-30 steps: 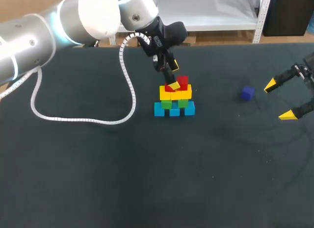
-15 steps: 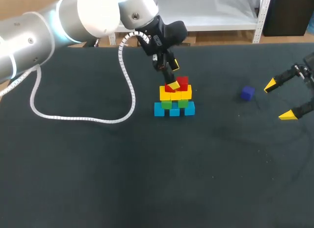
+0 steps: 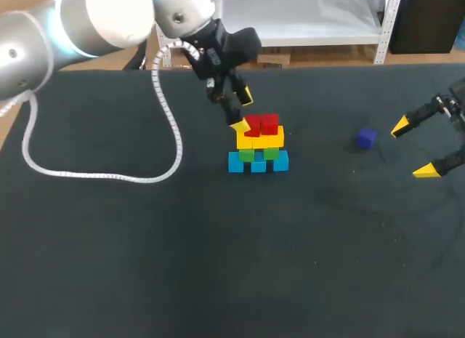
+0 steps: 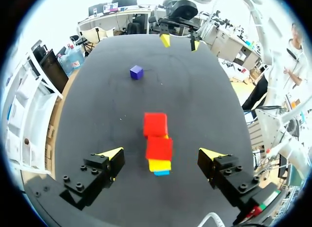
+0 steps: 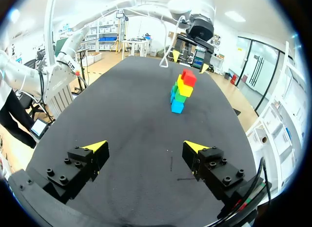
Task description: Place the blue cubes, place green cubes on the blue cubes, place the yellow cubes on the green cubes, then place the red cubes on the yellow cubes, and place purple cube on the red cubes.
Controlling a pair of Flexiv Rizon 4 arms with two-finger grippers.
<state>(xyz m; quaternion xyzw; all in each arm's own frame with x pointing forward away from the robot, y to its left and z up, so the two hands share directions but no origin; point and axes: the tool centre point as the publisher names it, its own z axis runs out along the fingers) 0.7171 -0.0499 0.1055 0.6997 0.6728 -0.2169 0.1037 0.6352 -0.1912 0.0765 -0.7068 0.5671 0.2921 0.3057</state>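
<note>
Left pincer point(image 3: 241, 111): spread wide, holding nothing, poised just beside and above the stack's upper left; from its wrist, the stack sits under the gap between the fingers. Stack on the dark counter point(image 3: 218, 265), top down: red cubes point(image 3: 262, 124), yellow cubes point(image 3: 259, 140), green cubes point(image 3: 259, 154), blue cubes point(image 3: 258, 163) in a row at the base. Purple cube point(image 3: 367, 138): alone on the counter, well apart from the stack, between it and the right pincer point(image 3: 413, 148), which is spread and empty near the counter's right edge. Coiled white cable point(image 3: 94, 176): trails from the left arm across the counter, left of the stack.
</note>
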